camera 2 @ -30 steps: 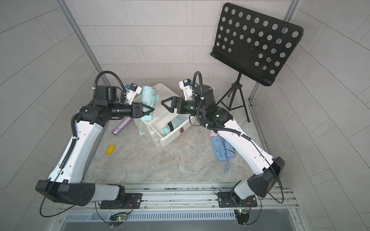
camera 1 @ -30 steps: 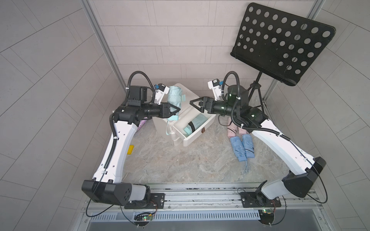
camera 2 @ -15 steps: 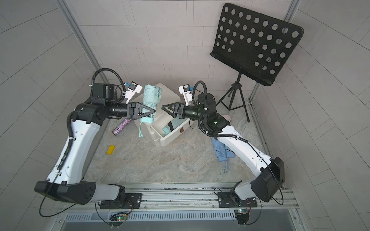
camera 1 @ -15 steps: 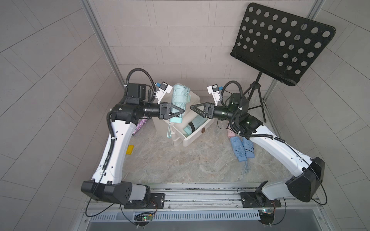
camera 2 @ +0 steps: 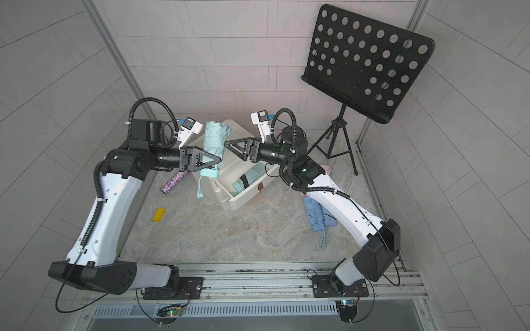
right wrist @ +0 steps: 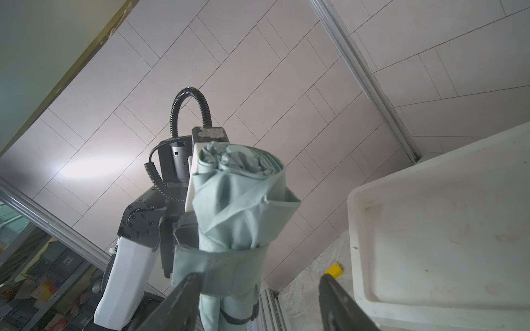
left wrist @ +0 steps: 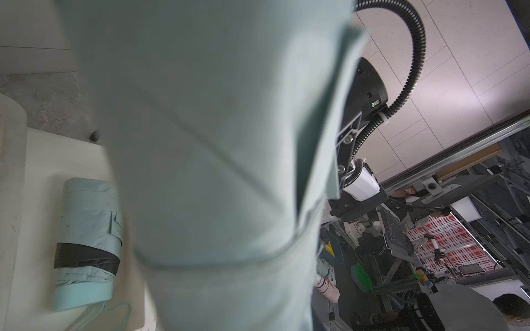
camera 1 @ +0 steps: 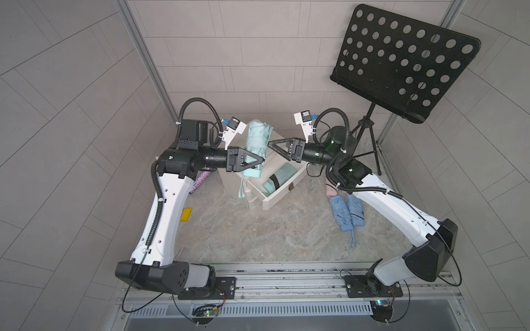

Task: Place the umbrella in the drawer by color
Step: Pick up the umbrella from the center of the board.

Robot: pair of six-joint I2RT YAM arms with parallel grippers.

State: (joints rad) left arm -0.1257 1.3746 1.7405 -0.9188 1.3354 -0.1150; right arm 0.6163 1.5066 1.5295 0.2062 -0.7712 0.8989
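A mint-green folded umbrella (camera 1: 256,143) (camera 2: 215,142) hangs nearly upright over the white drawer unit, its strap dangling. My left gripper (camera 1: 255,162) (camera 2: 213,164) is shut on its lower half. That umbrella (left wrist: 215,143) fills the left wrist view and hides the fingers. My right gripper (camera 1: 271,144) (camera 2: 229,144) is open, its tips at the umbrella's right side. In the right wrist view the umbrella (right wrist: 238,206) stands ahead of the right gripper (right wrist: 258,279), one finger overlapping its band. The pulled-out drawer (camera 1: 282,197) (camera 2: 248,197) holds another mint umbrella (camera 1: 279,177) (left wrist: 86,243).
Two blue umbrellas (camera 1: 345,213) (camera 2: 318,215) and a pink one (camera 1: 329,190) lie at the right under my right arm. A purple glitter umbrella (camera 2: 173,183) and a yellow block (camera 1: 185,214) (right wrist: 334,269) lie at the left. A black music stand (camera 1: 401,63) stands at the back right.
My right gripper has moved left to the held umbrella and its jaws have narrowed somewhat. The left gripper has lifted the umbrella a little and stood it more upright.
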